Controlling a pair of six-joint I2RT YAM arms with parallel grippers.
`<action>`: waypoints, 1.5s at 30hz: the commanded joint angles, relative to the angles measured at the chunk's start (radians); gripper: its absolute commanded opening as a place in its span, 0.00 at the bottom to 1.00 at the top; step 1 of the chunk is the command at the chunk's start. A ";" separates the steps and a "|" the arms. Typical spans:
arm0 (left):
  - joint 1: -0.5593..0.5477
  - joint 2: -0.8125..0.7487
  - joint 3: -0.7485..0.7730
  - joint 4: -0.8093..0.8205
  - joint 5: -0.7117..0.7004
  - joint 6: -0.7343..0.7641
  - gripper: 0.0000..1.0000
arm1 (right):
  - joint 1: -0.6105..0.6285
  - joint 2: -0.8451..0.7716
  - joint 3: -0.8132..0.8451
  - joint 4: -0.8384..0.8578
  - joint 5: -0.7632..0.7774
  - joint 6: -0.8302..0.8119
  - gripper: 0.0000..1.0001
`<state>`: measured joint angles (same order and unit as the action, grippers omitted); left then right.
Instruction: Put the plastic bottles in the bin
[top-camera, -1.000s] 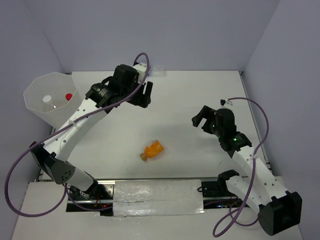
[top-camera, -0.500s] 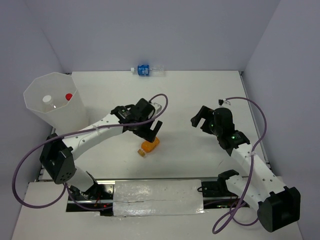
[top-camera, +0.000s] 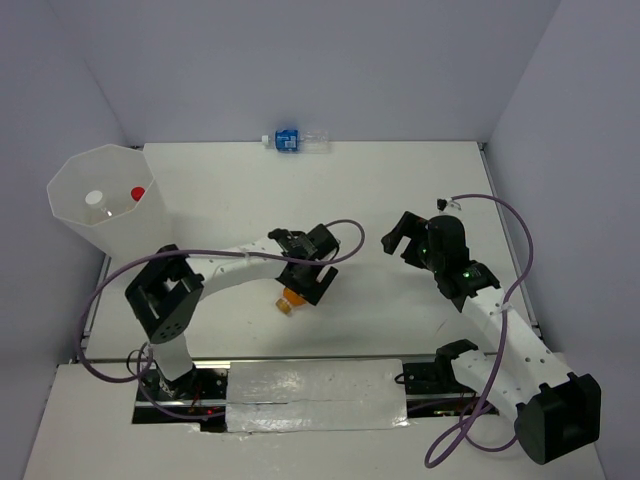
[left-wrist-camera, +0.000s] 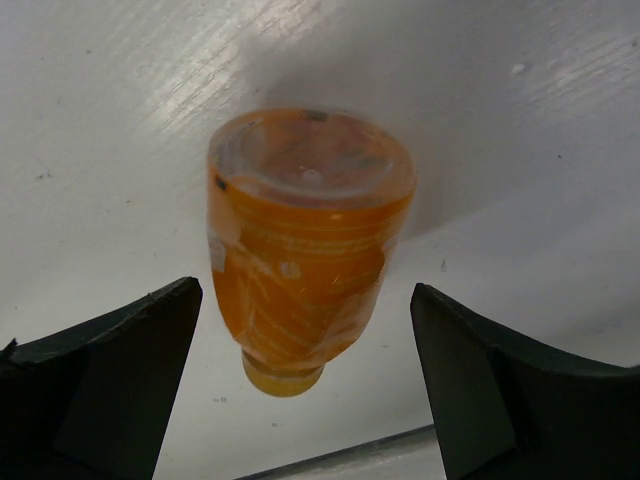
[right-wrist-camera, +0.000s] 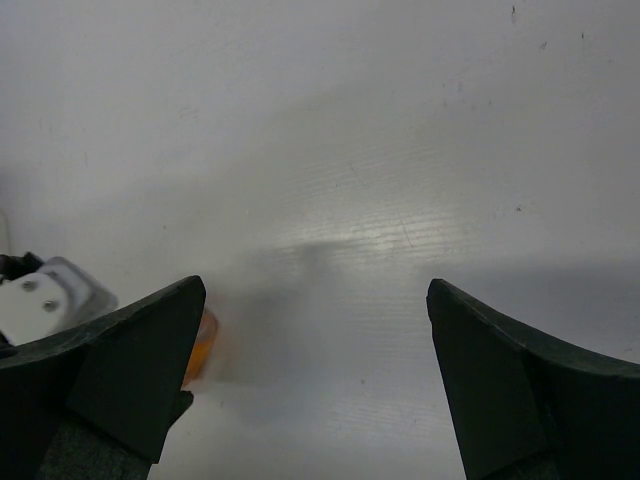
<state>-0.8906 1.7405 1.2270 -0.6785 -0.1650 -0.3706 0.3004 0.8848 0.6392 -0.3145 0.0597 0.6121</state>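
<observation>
The left pincer (left-wrist-camera: 302, 295) is hanging wide open over an orange juice bottle (left-wrist-camera: 300, 255) that is lying on its side on the white table (top-camera: 400, 180). One dark finger is standing off each flank of the bottle and neither is touching it. The left wrist view is showing the bottle's clear base towards the lens and its orange cap at the far end. A film label is wrapping the body, but its pale print is too blurred to read.

From above, the left pincer (top-camera: 303, 283) is covering most of that bottle. Only the cap end (top-camera: 289, 299) is poking out towards the near edge, just left of centre.

The right pincer (right-wrist-camera: 315, 300) is also gaping open, gripping nothing and facing bare table. An orange sliver of the same bottle (right-wrist-camera: 201, 345) is peeping past its left finger. In the top view the right pincer (top-camera: 400, 232) is hovering right of centre, well apart from the bottle.

The bin (top-camera: 118, 228) is sitting at the table's far left edge. Only the top view is showing a white-capped bottle (top-camera: 95, 198) and a red-capped bottle (top-camera: 137, 192) standing inside it. It is also showing a blue-labelled bottle (top-camera: 290, 140) lying at the far edge against the back wall, its wording too small to read.
</observation>
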 joint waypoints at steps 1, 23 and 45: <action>-0.030 0.056 0.051 -0.013 -0.106 -0.039 0.99 | -0.001 -0.010 0.016 0.018 0.000 0.000 1.00; 0.036 -0.137 0.147 -0.072 -0.277 -0.059 0.39 | 0.000 0.000 0.025 0.035 -0.031 0.006 1.00; 0.847 -0.407 0.511 -0.104 -0.412 -0.102 0.32 | 0.003 0.014 0.037 0.035 -0.044 0.012 1.00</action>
<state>-0.1337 1.3861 1.7363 -0.7933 -0.5594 -0.4225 0.3004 0.8993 0.6399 -0.3073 0.0170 0.6140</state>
